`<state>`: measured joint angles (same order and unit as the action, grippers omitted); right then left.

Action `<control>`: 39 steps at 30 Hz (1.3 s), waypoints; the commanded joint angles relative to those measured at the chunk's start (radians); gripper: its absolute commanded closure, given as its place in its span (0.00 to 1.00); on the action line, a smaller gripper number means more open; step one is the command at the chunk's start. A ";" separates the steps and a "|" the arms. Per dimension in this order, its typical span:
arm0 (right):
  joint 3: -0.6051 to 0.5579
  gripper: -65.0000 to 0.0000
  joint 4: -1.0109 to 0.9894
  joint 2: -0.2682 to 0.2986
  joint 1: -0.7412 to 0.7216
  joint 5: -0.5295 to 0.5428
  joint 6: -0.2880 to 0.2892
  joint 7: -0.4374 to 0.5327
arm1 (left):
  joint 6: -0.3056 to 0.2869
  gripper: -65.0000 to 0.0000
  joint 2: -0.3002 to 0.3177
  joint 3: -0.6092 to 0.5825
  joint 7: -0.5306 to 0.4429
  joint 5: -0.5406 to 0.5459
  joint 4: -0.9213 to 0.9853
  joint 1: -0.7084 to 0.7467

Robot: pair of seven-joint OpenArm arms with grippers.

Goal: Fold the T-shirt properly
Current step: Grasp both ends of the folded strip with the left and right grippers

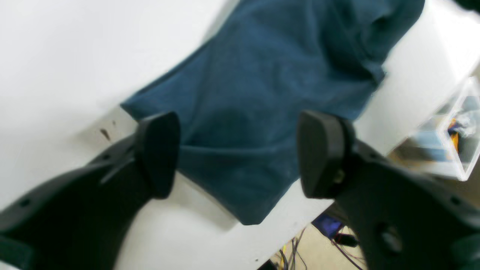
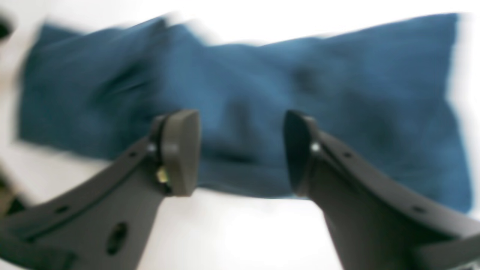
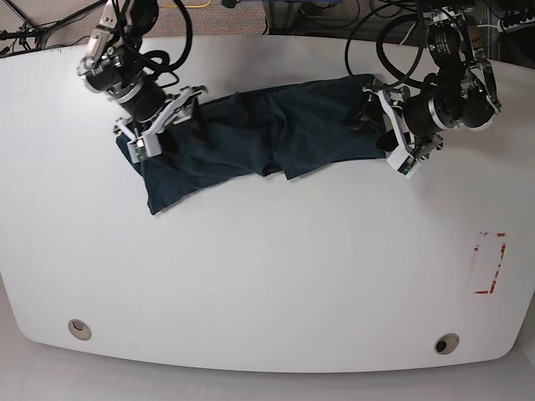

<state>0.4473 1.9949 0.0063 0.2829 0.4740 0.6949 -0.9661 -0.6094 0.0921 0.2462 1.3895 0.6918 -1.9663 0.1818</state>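
The T-shirt (image 3: 267,134) is dark navy-teal and lies folded into a long strip across the far half of the white table (image 3: 276,276). In the base view my right gripper (image 3: 171,125) hovers over the strip's left end and my left gripper (image 3: 380,125) over its right end. The left wrist view shows the left gripper (image 1: 240,153) open, its black pads wide apart above a corner of the T-shirt (image 1: 255,93) near the table edge. The right wrist view is blurred. It shows the right gripper (image 2: 238,150) open above the T-shirt (image 2: 243,101), with nothing held.
A red rectangular mark (image 3: 489,263) sits on the table at the right. Two round holes (image 3: 79,328) (image 3: 445,343) lie near the front edge. Cables run behind the table. A clear plastic box (image 1: 457,142) stands beyond the table edge beside the left gripper.
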 commanded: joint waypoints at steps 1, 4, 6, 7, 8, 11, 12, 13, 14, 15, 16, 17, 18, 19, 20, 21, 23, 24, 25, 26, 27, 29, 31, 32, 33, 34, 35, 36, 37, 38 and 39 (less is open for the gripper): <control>0.061 0.28 -0.019 0.036 -0.080 0.022 0.003 -0.034 | -0.004 0.51 -0.036 -0.046 -0.032 -0.056 -0.014 -0.009; 0.129 0.17 -0.064 0.068 -0.155 0.022 0.003 -0.080 | -0.007 0.65 -0.056 -0.110 -0.085 -0.152 -0.012 0.000; 0.163 0.16 -0.107 0.087 -0.198 0.022 0.003 -0.086 | -0.007 0.73 -0.056 -0.155 -0.121 -0.200 0.008 0.009; 0.172 0.16 -0.127 0.096 -0.213 0.022 0.003 -0.086 | -0.007 0.76 -0.056 -0.166 -0.135 -0.214 0.018 0.014; 0.183 0.16 -0.161 0.113 -0.233 0.022 0.003 -0.086 | -0.007 0.79 -0.055 -0.183 -0.152 -0.231 0.037 0.020; 0.203 0.16 -0.250 0.159 -0.290 0.030 0.003 -0.086 | -0.007 0.85 -0.055 -0.195 -0.167 -0.252 0.084 0.023; 0.204 0.16 -0.276 0.171 -0.304 0.030 0.003 -0.086 | -0.007 0.86 -0.055 -0.195 -0.167 -0.254 0.098 0.023; 0.206 0.16 -0.314 0.188 -0.324 0.030 0.003 -0.086 | -0.007 0.87 -0.055 -0.195 -0.167 -0.254 0.120 0.023; 0.206 0.16 -0.340 0.197 -0.336 0.030 0.003 -0.086 | -0.007 0.87 -0.055 -0.195 -0.167 -0.255 0.134 0.023; 0.207 0.16 -0.377 0.208 -0.351 0.030 0.003 -0.086 | -0.007 0.87 -0.053 -0.193 -0.167 -0.255 0.150 0.023; 0.207 0.16 -0.417 0.218 -0.368 0.032 0.003 -0.086 | -0.007 0.87 -0.044 -0.190 -0.167 -0.257 0.170 0.023; 0.207 0.16 -0.432 0.222 -0.374 0.032 0.003 -0.086 | -0.007 0.87 -0.035 -0.190 -0.169 -0.257 0.178 0.023; 0.206 0.16 -0.469 0.228 -0.391 0.032 0.003 -0.086 | -0.007 0.87 -0.012 -0.190 -0.169 -0.255 0.200 0.023; 0.206 0.16 -0.486 0.231 -0.399 0.033 0.003 -0.086 | -0.007 0.87 -0.002 -0.192 -0.170 -0.254 0.212 0.023; 0.206 0.16 -0.503 0.232 -0.406 0.036 0.003 -0.086 | -0.007 0.87 0.007 -0.192 -0.170 -0.252 0.223 0.023; 0.206 0.16 -0.527 0.235 -0.414 0.039 0.003 -0.086 | -0.007 0.87 0.019 -0.192 -0.170 -0.251 0.235 0.023; 0.206 0.16 -0.570 0.237 -0.428 0.045 0.003 -0.086 | -0.007 0.87 0.036 -0.192 -0.174 -0.251 0.255 0.022; 0.206 0.16 -0.586 0.237 -0.434 0.047 0.003 -0.086 | -0.007 0.87 0.042 -0.192 -0.181 -0.251 0.261 0.022; 0.206 0.16 -0.602 0.237 -0.437 0.052 0.003 -0.086 | -0.007 0.87 0.051 -0.192 -0.190 -0.251 0.265 0.022; 0.206 0.16 -0.616 0.237 -0.439 0.055 0.003 -0.086 | -0.008 0.87 0.064 -0.193 -0.204 -0.251 0.267 0.022; 0.206 0.16 -0.624 0.238 -0.440 0.055 0.003 -0.086 | -0.008 0.87 0.071 -0.195 -0.213 -0.251 0.272 0.022; 0.206 0.16 -0.644 0.238 -0.442 0.052 0.003 -0.083 | -0.008 0.87 0.094 -0.198 -0.240 -0.252 0.278 0.020; 0.206 0.16 -0.661 0.237 -0.442 0.058 0.003 -0.083 | -0.008 0.87 0.108 -0.198 -0.258 -0.255 0.281 0.020; 0.206 0.16 -0.664 0.237 -0.442 0.059 0.003 -0.083 | -0.008 0.87 0.113 -0.198 -0.261 -0.255 0.284 0.018; 0.206 0.16 -0.672 0.235 -0.439 0.059 0.003 -0.083 | -0.008 0.87 0.122 -0.198 -0.264 -0.254 0.284 0.008; 0.206 0.16 -0.673 0.234 -0.437 0.059 0.003 -0.083 | -0.008 0.87 0.127 -0.198 -0.264 -0.254 0.284 -0.001; 0.206 0.16 -0.676 0.231 -0.436 0.059 0.003 -0.083 | -0.008 0.87 0.131 -0.198 -0.263 -0.255 0.285 -0.015; 0.206 0.16 -0.679 0.229 -0.434 0.059 0.003 -0.081 | -0.008 0.87 0.134 -0.198 -0.263 -0.255 0.285 -0.021; 0.206 0.16 -0.684 0.226 -0.431 0.059 0.003 -0.081 | -0.008 0.87 0.137 -0.198 -0.263 -0.255 0.287 -0.029; 0.206 0.16 -0.687 0.223 -0.425 0.059 0.003 -0.081 | -0.008 0.87 0.139 -0.198 -0.263 -0.255 0.293 -0.035; 0.204 0.16 -0.688 0.215 -0.420 0.059 0.003 -0.081 | -0.008 0.87 0.142 -0.198 -0.263 -0.252 0.296 -0.040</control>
<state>0.6506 1.2968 0.2188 -0.1307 0.5068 0.6914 -1.0664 -0.6289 0.2161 0.0448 1.0950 0.4866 -1.6756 0.1581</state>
